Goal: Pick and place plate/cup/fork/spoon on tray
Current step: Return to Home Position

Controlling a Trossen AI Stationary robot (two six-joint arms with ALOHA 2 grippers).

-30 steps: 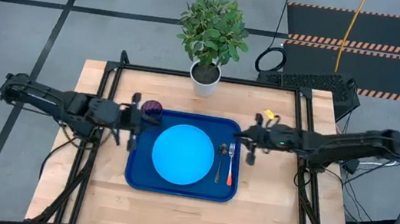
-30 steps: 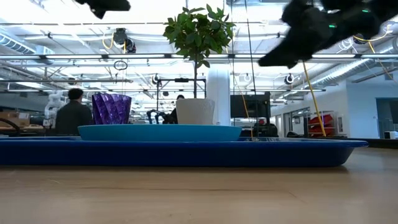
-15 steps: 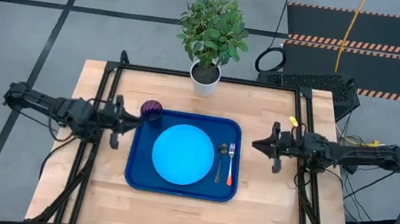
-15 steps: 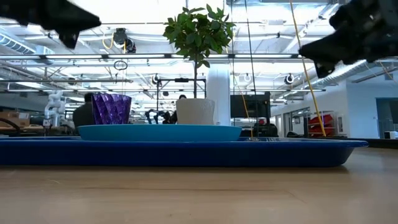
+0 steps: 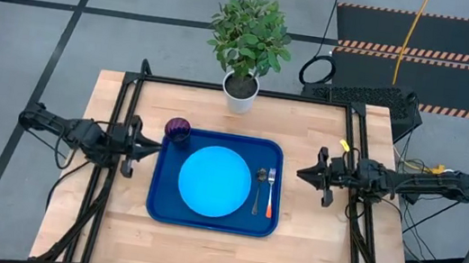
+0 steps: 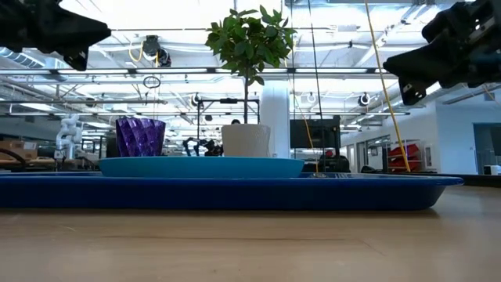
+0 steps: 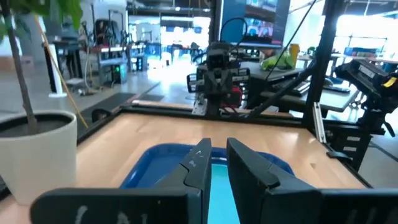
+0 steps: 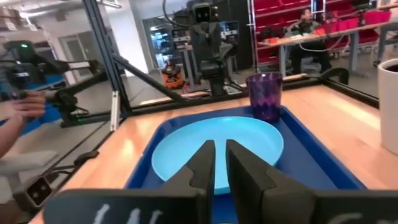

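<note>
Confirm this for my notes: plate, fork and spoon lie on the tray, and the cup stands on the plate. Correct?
Not quite. The cup stands on the tray itself, at a far corner beside the plate, not on it, as the high view shows. The fork and spoon do lie on the tray.

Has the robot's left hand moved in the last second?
Yes. The left hand has pulled back off the tray, away from the cup.

Empty left end effector (image 7: pixel 215 163), tray (image 7: pixel 149 163), pot (image 7: pixel 34 155)
</note>
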